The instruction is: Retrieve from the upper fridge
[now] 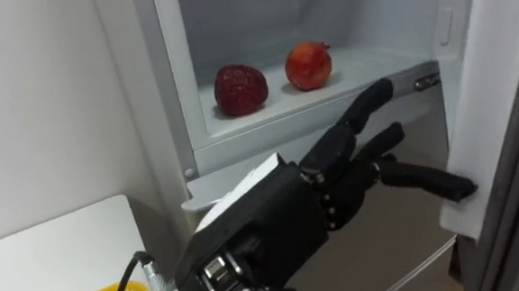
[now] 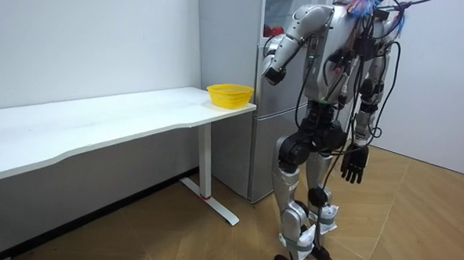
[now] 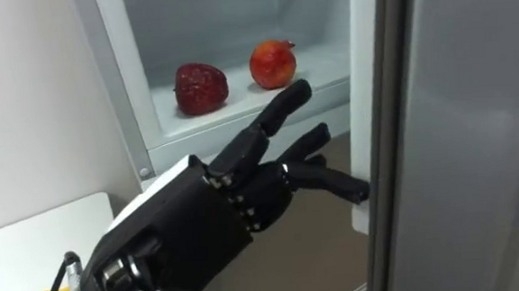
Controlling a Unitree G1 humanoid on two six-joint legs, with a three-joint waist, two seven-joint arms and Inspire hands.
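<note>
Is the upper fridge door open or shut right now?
Open: the door stands swung aside at right, baring the shelf and a red fruit inside.

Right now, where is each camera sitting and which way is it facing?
Left eye view: robot's head, looking down into the open upper fridge at a dark red fruit and a pomegranate; left robot hand reaches toward the door's edge, open.
Right eye view: same head, slightly rightward; fridge door covers its right side.
Room view: off in the room, facing the whole robot at the fridge, beside a white table with a yellow basket; right robot hand hangs open.
Both eye views share the fruits and that hand.
</note>
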